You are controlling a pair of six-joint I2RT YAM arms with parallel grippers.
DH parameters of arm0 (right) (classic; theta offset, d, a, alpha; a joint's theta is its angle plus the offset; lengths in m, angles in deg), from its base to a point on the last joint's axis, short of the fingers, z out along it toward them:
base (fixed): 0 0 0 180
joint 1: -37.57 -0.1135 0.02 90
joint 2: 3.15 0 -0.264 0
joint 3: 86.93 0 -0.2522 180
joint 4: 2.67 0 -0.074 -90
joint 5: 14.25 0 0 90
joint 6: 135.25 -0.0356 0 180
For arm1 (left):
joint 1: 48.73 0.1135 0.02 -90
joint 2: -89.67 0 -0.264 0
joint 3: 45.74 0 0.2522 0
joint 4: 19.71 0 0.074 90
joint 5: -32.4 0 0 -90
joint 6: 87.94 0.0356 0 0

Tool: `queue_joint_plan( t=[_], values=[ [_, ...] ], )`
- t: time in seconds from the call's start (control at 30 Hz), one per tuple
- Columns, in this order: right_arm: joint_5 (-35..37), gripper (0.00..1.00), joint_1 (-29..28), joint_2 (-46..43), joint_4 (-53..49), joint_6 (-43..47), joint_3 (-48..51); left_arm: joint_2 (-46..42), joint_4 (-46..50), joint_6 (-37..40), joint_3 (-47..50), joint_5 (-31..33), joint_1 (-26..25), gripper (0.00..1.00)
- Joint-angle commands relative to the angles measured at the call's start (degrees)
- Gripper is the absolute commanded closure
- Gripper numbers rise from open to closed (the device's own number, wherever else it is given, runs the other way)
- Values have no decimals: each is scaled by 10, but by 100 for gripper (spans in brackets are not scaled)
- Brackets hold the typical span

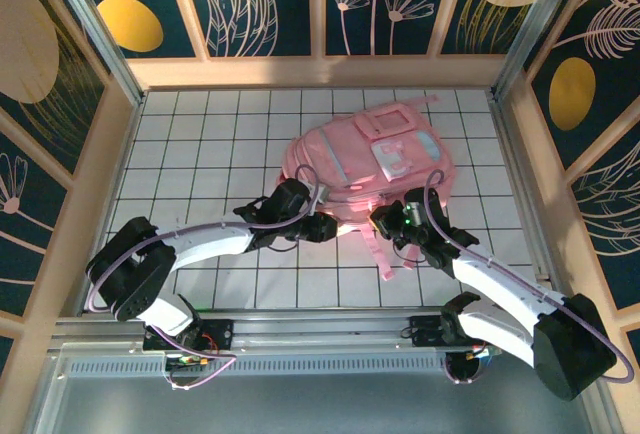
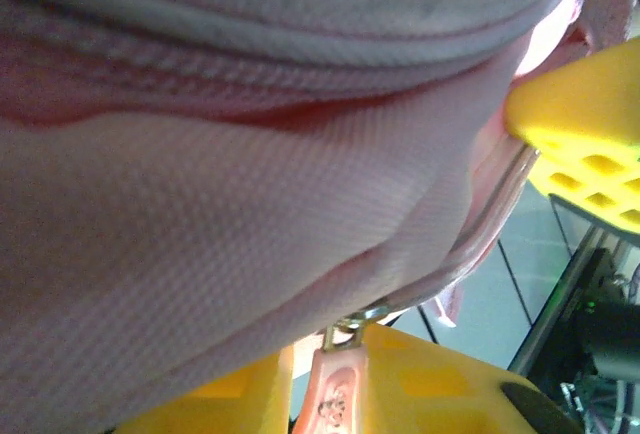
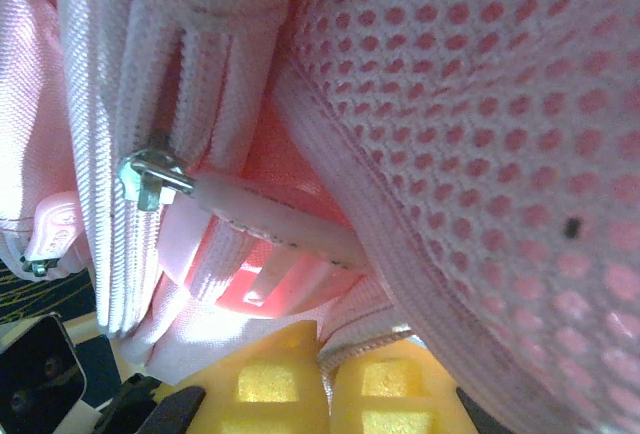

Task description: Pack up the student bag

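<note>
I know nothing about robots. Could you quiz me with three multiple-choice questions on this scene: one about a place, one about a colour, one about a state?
1. Where does the student bag lie?
A on the tiled table; B hung on the wall; C on the floor.
2. What colour are the fingers of the right gripper?
A blue; B yellow; C green.
3. How do those fingers stand?
A wide apart; B shut together; C crossed.
Answers: 1 A, it lies flat on the white tiles; 2 B, they are yellow in the right wrist view; 3 B, they sit side by side.
</note>
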Motion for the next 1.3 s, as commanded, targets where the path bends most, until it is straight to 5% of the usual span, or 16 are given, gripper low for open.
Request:
queue_joint_plan(
  t=[0.0,0.27,0.93,1.13,1.27],
  values=[
    [-26,100,1,-3,54,3,-18,-2,-14,9,-22,-14,4,86],
    [47,100,1,3,-29,73,-51,-36,29,26,1,-4,4,100],
    [106,100,77,99,-66,185,-84,-82,115,68,36,40,5,100],
    [81,100,123,169,-81,270,-133,-89,99,54,60,35,4,100],
    [1,100,122,242,-72,332,-199,-89,75,43,69,26,-6,100]
  ],
)
